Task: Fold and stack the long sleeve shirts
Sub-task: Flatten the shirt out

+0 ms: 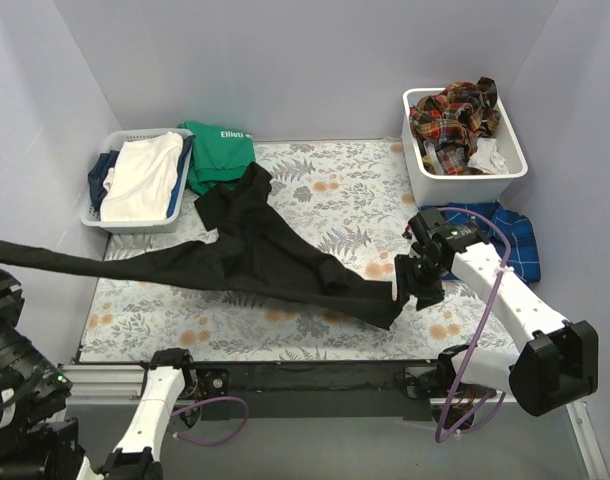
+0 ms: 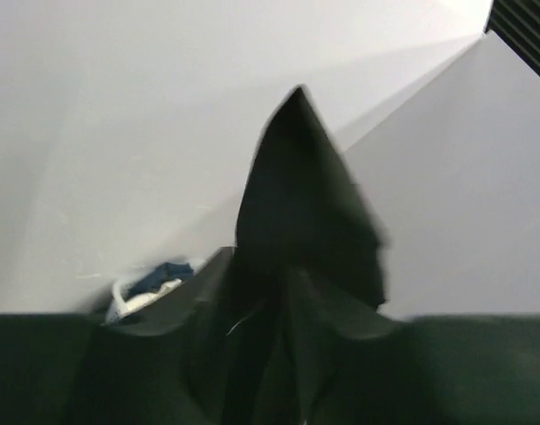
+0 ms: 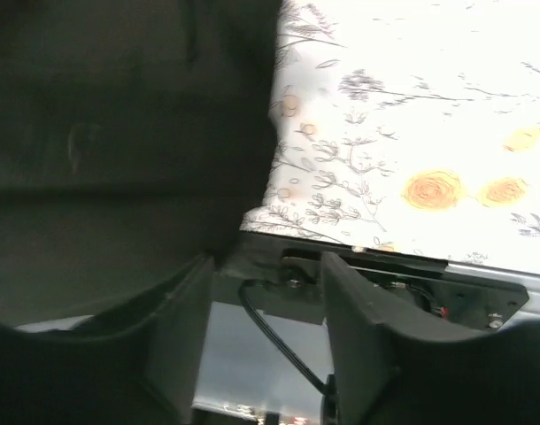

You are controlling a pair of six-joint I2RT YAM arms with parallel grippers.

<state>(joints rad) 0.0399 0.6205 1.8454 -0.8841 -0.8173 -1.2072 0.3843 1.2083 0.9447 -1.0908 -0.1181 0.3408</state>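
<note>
Nearest the overhead camera, the left arm [image 1: 150, 410] rose from the near edge and left the frame at the lower left corner. From the left edge of that view the black shirt [image 1: 265, 255] ran as a long, taut band across the floral table cover [image 1: 335, 195], one part folded back toward the far side and its other end lying near the front right. In the left wrist view, black cloth rose in a peak at the left gripper [image 2: 274, 363] and hid the fingers, so I could not tell how wide they stood or whether they gripped it. The right gripper [image 1: 417, 290] hung just beside the shirt's right end. Its own camera showed the right gripper's fingers [image 3: 177, 328] parted with nothing between them and the black cloth lying off to one side. At the far left a white basket [image 1: 135, 222] held white and blue cloth, with a green top [image 1: 220, 155] beside it. At the far right a white bin [image 1: 465, 178] held the red-orange plaid shirts [image 1: 453, 118]. The blue plaid shirt [image 1: 510, 235] lay on the table just in front of that bin.
</note>
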